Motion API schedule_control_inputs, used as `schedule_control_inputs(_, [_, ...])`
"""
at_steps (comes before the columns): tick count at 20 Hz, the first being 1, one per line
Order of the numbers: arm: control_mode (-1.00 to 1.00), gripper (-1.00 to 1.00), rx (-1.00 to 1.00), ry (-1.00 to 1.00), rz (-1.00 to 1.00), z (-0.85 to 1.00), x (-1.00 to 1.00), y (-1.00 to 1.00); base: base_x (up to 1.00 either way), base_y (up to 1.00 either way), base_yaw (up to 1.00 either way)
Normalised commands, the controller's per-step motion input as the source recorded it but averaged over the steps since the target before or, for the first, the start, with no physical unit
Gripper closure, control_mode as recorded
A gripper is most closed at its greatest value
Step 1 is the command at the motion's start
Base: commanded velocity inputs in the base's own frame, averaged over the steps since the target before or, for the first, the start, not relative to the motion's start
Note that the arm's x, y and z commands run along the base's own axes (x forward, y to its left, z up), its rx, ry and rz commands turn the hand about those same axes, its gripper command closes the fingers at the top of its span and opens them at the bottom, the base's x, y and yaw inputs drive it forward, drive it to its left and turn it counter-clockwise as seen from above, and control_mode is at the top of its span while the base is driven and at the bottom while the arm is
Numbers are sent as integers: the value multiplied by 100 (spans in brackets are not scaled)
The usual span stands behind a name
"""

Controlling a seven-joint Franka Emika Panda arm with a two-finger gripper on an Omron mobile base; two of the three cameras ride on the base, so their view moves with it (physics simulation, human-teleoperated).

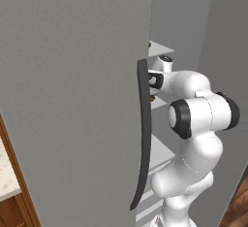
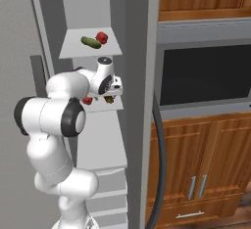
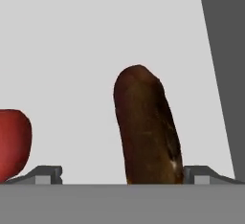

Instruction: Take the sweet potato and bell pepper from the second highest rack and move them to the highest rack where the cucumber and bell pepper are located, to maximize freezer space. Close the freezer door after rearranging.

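Step in hand: we judge this to be the approach for the first pick, the sweet potato [image 3: 147, 127], with nothing yet moved to the highest rack.
Claw: the gripper [image 3: 122, 175] is spread wide and empty; in the hand view its two finger tips stand either side of the sweet potato's near end, not touching it as far as we can tell.
Sweet potato: dark brown, elongated, lying on the pale second highest rack [image 2: 100, 106] and running away from the hand. In the right base view we see just a sliver of it beside the hand.
Lower bell pepper: red bell pepper [image 3: 13, 141] on the same rack, near the sweet potato but apart from it, outside the jaws.
Why so held: we read the hand as lined up along the sweet potato's length, so the fingers can close across its narrow width.
Highest rack: highest rack [image 2: 90, 52] carries the cucumber [image 2: 90, 42] and a second red bell pepper [image 2: 102, 37], just beside each other; bare shelf remains around them.
Freezer door: freezer door [image 1: 72, 100] stands open, its dark handle [image 1: 143, 134] close to the arm, presumably left so for access.
Surroundings: a wall oven [image 2: 203, 74] in wood cabinets beside the freezer.
Writing: we find no brand, label or readable text.
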Motion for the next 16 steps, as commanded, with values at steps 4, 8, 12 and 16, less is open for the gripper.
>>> schedule_control_inputs(4, [-100,-100,0,0,0,-17,32,0,0,0,0])
schedule_control_inputs(8, [-100,-100,0,-1,0,-12,32,-8,0,0,0])
schedule_control_inputs(12, [-100,-100,0,-1,0,-11,21,-14,0,0,0])
schedule_control_inputs(16, [-100,-100,0,0,0,-22,12,-3,0,0,0])
